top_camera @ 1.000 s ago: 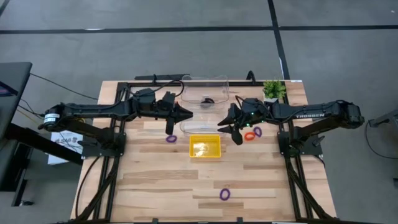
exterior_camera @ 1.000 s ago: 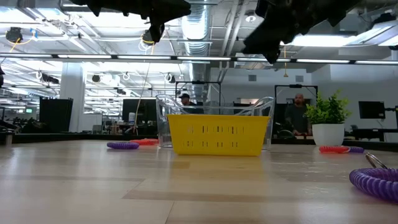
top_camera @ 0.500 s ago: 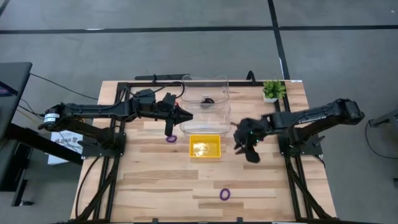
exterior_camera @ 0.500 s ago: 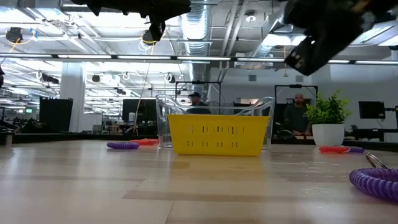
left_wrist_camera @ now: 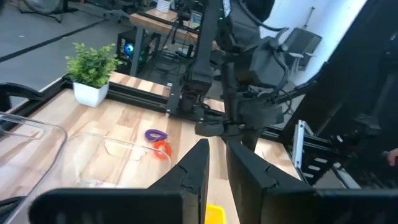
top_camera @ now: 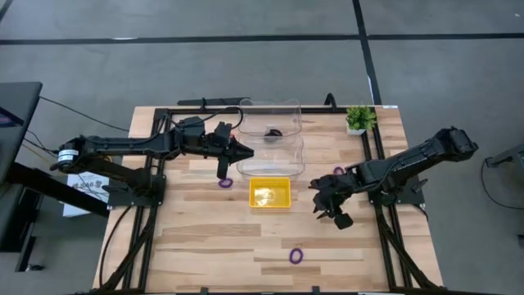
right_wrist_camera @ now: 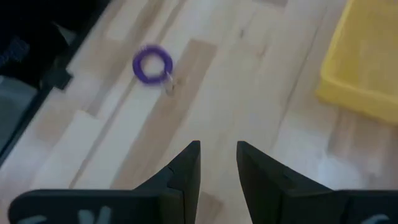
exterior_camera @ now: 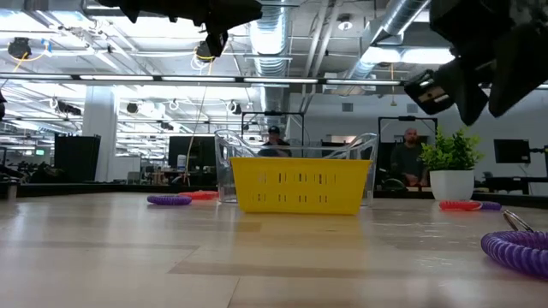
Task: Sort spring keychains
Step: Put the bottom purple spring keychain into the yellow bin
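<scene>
Three purple spring keychains lie flat on the table in the high view: one left of the yellow tray [top_camera: 225, 182], one near the table's near edge [top_camera: 295, 256] and one right of the clear bin [top_camera: 338, 171]. The left wrist view shows this last purple one [left_wrist_camera: 155, 134] beside an orange one [left_wrist_camera: 163, 148]. A black one [top_camera: 273, 133] lies in the clear bin. My left gripper [top_camera: 246, 152] hovers left of the bin, slightly open and empty. My right gripper [top_camera: 337, 217] hangs right of the yellow tray [top_camera: 270, 193], open and empty, above bare wood; its wrist view shows the near purple keychain [right_wrist_camera: 153, 64] ahead.
The clear bin [top_camera: 270, 135] stands behind the yellow tray. A small potted plant [top_camera: 358, 119] stands at the far right corner. The low view shows more keychains on the table: purple [exterior_camera: 169, 200], orange [exterior_camera: 201, 195], and a close purple coil [exterior_camera: 518, 248]. People stand in the room beyond.
My right gripper has swung from above the orange and purple keychains by the clear bin toward the table's near edge, passing the yellow tray's right side, with nothing between its fingers. The keychains have stayed where they were.
</scene>
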`<state>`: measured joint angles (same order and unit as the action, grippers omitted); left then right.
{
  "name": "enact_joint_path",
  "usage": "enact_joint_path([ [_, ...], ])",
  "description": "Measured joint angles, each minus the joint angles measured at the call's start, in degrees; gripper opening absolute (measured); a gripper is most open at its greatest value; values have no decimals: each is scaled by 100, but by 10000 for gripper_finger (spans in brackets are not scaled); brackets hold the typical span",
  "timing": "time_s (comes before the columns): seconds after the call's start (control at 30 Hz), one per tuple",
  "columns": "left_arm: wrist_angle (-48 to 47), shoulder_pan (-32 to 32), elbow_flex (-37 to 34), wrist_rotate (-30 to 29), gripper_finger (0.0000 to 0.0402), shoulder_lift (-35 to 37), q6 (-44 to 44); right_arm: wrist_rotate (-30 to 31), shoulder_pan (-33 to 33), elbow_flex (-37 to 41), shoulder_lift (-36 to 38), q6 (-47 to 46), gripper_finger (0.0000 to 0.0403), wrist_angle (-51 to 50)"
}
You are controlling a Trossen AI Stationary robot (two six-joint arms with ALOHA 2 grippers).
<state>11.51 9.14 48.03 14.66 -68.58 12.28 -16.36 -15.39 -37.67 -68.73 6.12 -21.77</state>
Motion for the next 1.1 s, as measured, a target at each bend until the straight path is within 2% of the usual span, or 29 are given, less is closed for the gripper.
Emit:
enact_joint_path([
  [0.17,-226,90,-2,379,53,0,-33,-4,-250,153,-241,-69,95,1088],
  [0.4,-557,506,-4,1470,53,-2,-240,-4,-454,135,-1319,-789,95,2225],
  [0.53,-695,783,-4,2157,53,-2,-418,-8,-571,-107,-1838,-1055,95,2309],
  [0.77,-1082,1312,-14,2933,53,-4,-916,-43,-774,-615,-2508,-1730,95,2254],
  [0.97,-1060,1460,-150,3305,53,68,-698,-175,-1037,-897,-2880,-2028,94,2076],
  [1.1,-1023,1279,-270,3052,53,98,-551,-177,-1182,-916,-2913,-1945,94,1883],
])
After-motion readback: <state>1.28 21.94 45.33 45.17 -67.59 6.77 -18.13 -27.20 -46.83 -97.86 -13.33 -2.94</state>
